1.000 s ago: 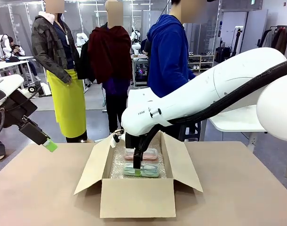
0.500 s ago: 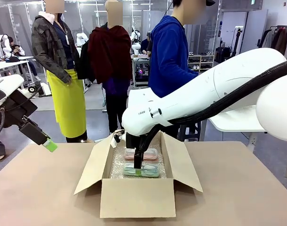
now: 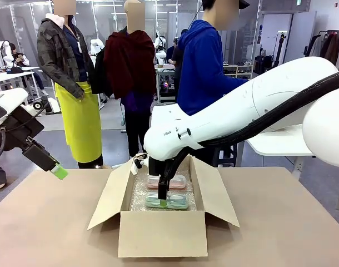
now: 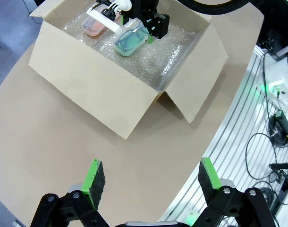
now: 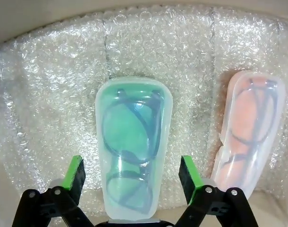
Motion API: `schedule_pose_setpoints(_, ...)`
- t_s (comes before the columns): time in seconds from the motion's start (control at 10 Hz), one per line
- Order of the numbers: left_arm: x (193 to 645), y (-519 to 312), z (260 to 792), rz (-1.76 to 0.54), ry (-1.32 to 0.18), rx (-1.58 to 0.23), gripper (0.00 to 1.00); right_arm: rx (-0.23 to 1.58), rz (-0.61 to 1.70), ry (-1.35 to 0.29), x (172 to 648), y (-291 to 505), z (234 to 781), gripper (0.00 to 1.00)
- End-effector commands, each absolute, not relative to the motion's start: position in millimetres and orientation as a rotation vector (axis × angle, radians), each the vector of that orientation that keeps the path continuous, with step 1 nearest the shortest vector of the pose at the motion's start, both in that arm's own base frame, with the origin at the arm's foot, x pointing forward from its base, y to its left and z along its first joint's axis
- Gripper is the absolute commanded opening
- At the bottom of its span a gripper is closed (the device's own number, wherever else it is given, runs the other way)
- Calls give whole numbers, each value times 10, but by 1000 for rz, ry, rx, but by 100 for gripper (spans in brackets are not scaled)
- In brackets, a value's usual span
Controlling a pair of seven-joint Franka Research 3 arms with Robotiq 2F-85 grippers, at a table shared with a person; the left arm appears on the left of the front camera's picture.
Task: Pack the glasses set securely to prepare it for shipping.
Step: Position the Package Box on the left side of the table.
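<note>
From the front, the right gripper (image 3: 163,201) reaches into the open cardboard box (image 3: 161,233) over the mint green case (image 3: 179,201), with the pink case (image 3: 179,181) lying behind it. The left wrist view shows the left gripper (image 4: 151,175) released above the table (image 4: 49,156). In the right wrist view, the spread pads (image 5: 75,172) straddle the mint green case on bubble wrap (image 5: 49,94) without touching it.

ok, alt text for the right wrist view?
The open right gripper straddles a mint green glasses case lying flat on bubble wrap, its green pads clear of the case's sides. A pale pink case holding glasses lies beside it.
</note>
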State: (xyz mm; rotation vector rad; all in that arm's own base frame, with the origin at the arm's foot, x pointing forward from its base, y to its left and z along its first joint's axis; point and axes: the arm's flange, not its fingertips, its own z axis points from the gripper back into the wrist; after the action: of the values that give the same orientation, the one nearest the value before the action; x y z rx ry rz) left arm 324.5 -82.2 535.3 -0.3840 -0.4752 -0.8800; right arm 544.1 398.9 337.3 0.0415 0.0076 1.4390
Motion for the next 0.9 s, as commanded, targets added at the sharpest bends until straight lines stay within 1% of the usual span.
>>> schedule_pose_setpoints(0.0,3254,-806,5341,-896,-496,-403,100,46,1440,0,5421,4002,3376,100)
schedule_pose_setpoints(0.3,3254,-806,5341,-896,-496,-403,100,46,1440,0,5421,4002,3376,100)
schedule_pose_setpoints(0.4,3254,-806,5341,-896,-496,-403,100,42,1439,8,5440,3990,3373,98)
schedule_pose_setpoints(0.5,3245,-822,5353,-880,-475,-384,100,50,1394,-89,5299,3860,3859,100)
schedule_pose_setpoints(0.6,3373,-881,5394,-830,-466,-383,100,82,1348,-174,5155,3669,4196,100)
schedule_pose_setpoints(0.7,3442,-927,5374,-827,-448,-395,100,92,1295,-217,5037,3424,4420,100)
schedule_pose_setpoints(0.8,3490,-950,5355,-791,-462,-400,100,159,1312,-262,4925,3244,4554,100)
